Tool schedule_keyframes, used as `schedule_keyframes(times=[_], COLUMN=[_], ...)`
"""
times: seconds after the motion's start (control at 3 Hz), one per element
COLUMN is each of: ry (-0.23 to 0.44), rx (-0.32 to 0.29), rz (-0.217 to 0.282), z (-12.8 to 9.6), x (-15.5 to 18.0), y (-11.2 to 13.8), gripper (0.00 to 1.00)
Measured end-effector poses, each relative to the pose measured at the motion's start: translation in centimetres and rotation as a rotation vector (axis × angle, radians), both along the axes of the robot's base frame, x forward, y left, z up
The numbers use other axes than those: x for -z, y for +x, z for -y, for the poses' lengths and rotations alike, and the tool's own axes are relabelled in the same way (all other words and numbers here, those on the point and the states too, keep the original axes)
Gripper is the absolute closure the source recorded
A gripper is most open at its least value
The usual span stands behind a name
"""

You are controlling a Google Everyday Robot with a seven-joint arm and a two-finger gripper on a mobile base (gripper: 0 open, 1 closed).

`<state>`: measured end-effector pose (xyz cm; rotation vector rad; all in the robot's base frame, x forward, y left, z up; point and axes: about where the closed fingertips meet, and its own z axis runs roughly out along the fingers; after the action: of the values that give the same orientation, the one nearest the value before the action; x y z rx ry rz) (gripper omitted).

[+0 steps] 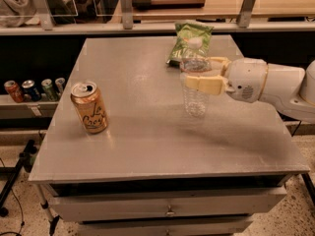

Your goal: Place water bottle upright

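Observation:
The water bottle (pixel 195 98) is clear ribbed plastic and stands upright near the middle right of the grey table (pixel 147 132), its base at or just above the surface. Its white cap (pixel 194 43) shows against the green bag behind. My gripper (pixel 198 75) reaches in from the right, its cream fingers (pixel 204 85) closed around the bottle's upper half. The white arm (pixel 275 85) extends off the right edge.
An orange-gold drink can (pixel 89 107) stands upright at the left of the table. A green snack bag (pixel 191 44) lies at the back behind the bottle. Several cans (pixel 34 89) sit on a low shelf at left. Drawers (pixel 170 205) lie below the table front.

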<state>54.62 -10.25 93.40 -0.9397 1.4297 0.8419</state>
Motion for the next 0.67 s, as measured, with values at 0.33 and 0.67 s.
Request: schedule_keyframes(times=[0.33,0.67], ry=[0.023,0.032], rx=[0.003,0.005], rz=[0.007,0.013], z=[-0.07,-0.2], x=[0.38,0.55], y=[0.32,0.52], gripper=[1.0,1.0])
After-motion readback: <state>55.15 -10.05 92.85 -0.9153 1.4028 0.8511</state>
